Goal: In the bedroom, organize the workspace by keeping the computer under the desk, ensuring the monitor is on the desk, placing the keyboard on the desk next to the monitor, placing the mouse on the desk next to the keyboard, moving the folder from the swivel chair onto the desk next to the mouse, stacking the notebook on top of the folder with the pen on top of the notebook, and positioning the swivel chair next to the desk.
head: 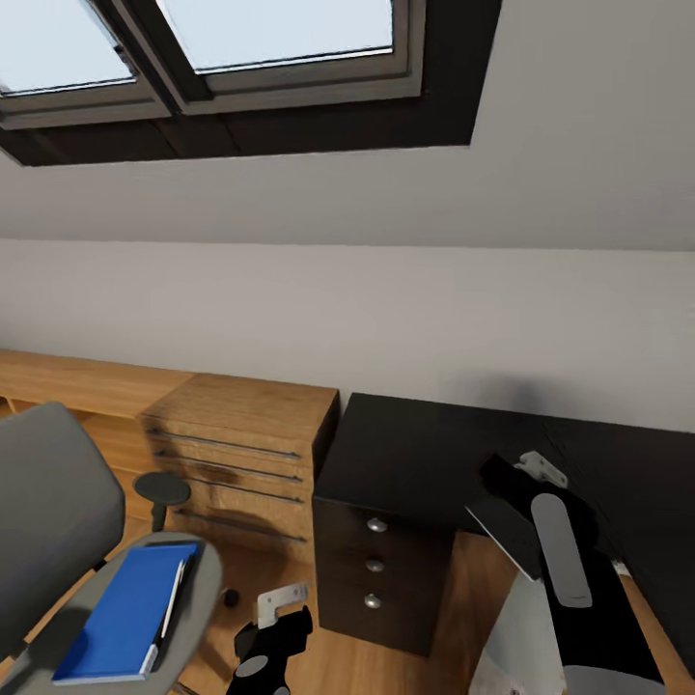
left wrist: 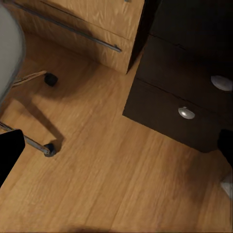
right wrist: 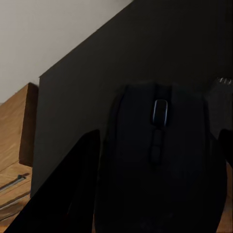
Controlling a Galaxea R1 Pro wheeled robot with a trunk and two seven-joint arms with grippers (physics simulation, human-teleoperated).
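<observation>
While right tool (right wrist: 158,145) pinches mouse (right wrist: 160,160) above black tabletop (head: 425,454) at lower right of head view, lower flat, release gently. Left tool (head: 270,642) state: empty. Blue folder (head: 121,618) on swivel chair (head: 58,521), lower left.

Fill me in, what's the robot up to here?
It's tidying a bedroom workspace. The right gripper holds the mouse between its jaws over the black desk, apparently about to set it down. The left gripper hangs low over the floor, holding nothing. On the chair seat lies a blue folder or notebook, hard to tell which, with a pen on top, not yet moved.
</observation>
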